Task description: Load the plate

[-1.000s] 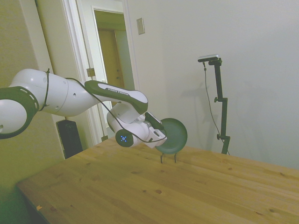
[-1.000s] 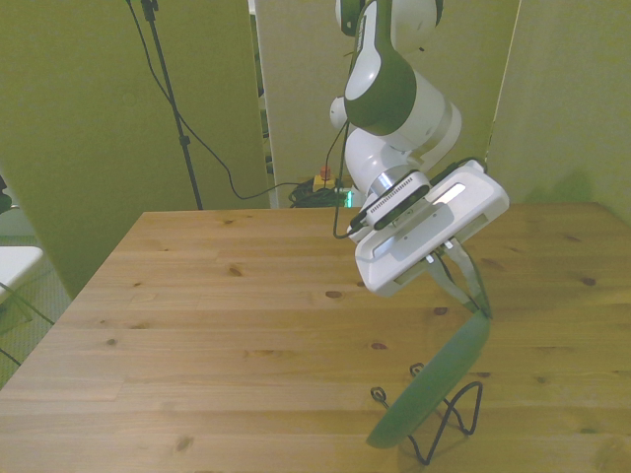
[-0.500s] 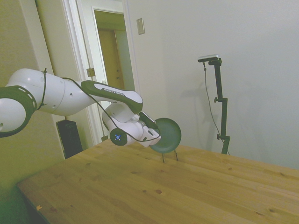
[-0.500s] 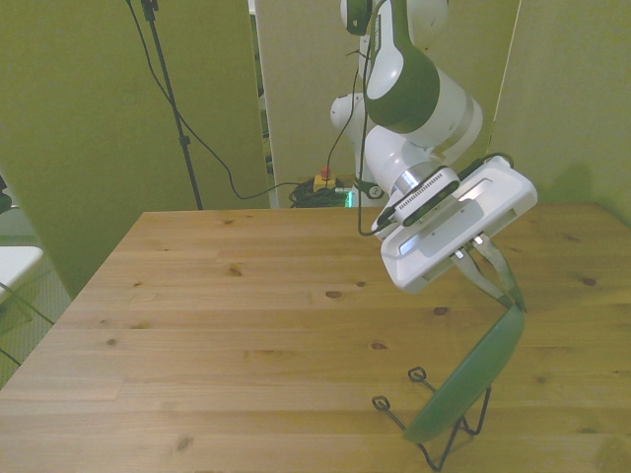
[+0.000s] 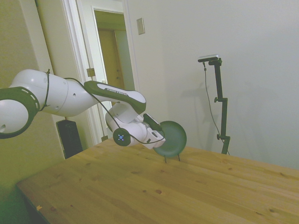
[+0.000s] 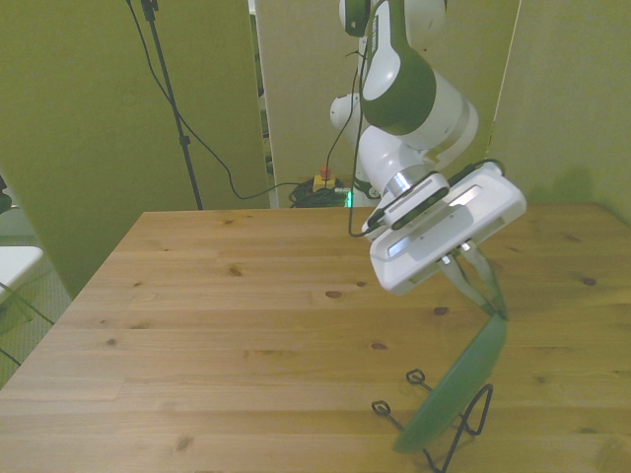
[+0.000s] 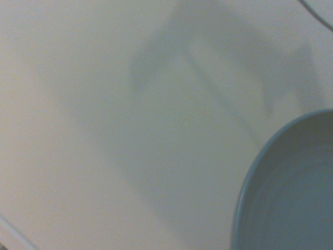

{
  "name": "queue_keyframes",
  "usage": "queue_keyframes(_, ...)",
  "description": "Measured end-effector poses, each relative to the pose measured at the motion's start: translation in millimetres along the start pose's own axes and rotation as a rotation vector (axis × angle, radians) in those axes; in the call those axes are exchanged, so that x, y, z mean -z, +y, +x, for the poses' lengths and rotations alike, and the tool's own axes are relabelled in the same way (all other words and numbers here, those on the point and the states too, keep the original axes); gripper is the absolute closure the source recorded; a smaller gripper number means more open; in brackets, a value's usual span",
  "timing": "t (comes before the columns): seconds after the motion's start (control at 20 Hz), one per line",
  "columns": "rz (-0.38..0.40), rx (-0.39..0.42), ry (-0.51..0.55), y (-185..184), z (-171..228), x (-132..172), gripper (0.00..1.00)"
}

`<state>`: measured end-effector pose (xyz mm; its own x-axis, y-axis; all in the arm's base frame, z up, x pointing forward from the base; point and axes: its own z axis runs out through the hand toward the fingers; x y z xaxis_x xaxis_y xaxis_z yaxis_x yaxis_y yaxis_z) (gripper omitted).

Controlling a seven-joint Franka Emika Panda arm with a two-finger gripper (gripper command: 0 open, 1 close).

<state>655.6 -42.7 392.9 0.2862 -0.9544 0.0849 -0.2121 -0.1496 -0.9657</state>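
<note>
The dark green plate (image 6: 458, 384) hangs on edge, tilted, with its lower part among the wires of a thin dark wire rack (image 6: 455, 440) near the table's front edge on the front view's right. My gripper (image 6: 493, 310) is shut on the plate's upper rim, with both fingers (image 6: 473, 281) slanting down from the white hand. From the side, the plate (image 5: 171, 138) faces the camera just past the gripper (image 5: 160, 132), and the rack's legs (image 5: 166, 159) show beneath it. I cannot tell whether the plate rests on the rack. The wrist view shows only the plate's curved rim (image 7: 291, 192) against a pale wall.
The wooden table (image 6: 227, 325) spreads bare to the front view's left of the rack. Two small wire loops (image 6: 416, 375) of the rack stick out toward the table's middle. A doorway (image 5: 112, 60) and a pale wall stand behind the arm.
The arm swung the plate toward the front view's right, then came back a little. The plate now sits slightly lower among the rack's wires, and the grip is unchanged.
</note>
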Motion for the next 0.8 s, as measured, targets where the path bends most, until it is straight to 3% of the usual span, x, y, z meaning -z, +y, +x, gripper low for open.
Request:
queue_keyframes(0.5, -0.039, -0.015, -0.031, 6.8, 24.2, 3.4, 0.00)
queue_keyframes(0.8, -0.034, -0.042, -0.059, -22.4, -12.2, 0.6, 0.00)
